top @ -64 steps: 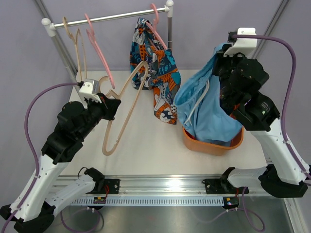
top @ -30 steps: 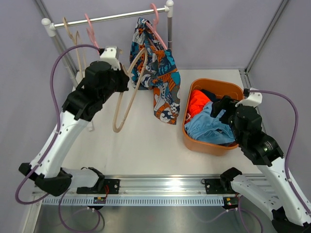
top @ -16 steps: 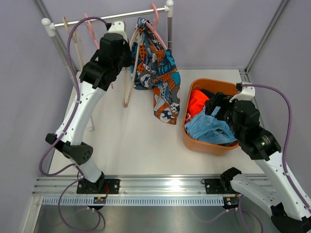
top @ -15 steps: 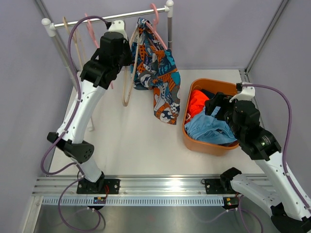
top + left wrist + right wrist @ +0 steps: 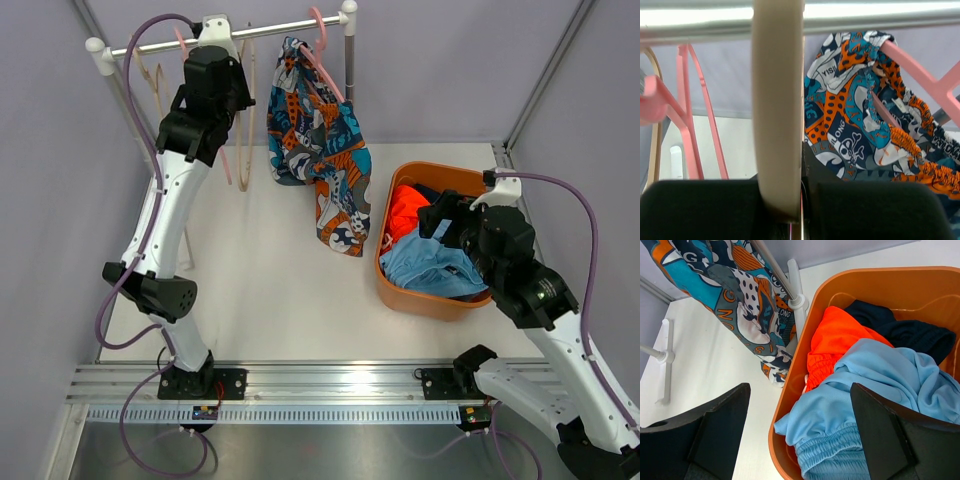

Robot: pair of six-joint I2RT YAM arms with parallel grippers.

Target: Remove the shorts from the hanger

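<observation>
The multicolour print shorts (image 5: 322, 150) hang on a pink hanger (image 5: 318, 22) at the right end of the rail (image 5: 290, 27). They also show in the left wrist view (image 5: 865, 125) and the right wrist view (image 5: 735, 295). The light blue shorts (image 5: 432, 265), orange-red shorts (image 5: 405, 212) and dark navy shorts (image 5: 445, 197) lie in the orange basket (image 5: 398, 292). My left gripper (image 5: 236, 97) is up at the rail, shut on an empty beige hanger (image 5: 777, 125). My right gripper (image 5: 800, 390) stands open above the basket (image 5: 790, 405), holding nothing.
Empty pink hangers (image 5: 222, 160) and another beige hanger (image 5: 142, 65) hang at the rail's left end. The rail's right post (image 5: 348, 60) stands just left of the basket, and its white foot (image 5: 796, 295) is beside the basket's rim. Purple walls close in the table.
My left arm has lifted the beige hanger up to the rail. The right gripper let the light blue shorts drop into the basket and has since barely moved.
</observation>
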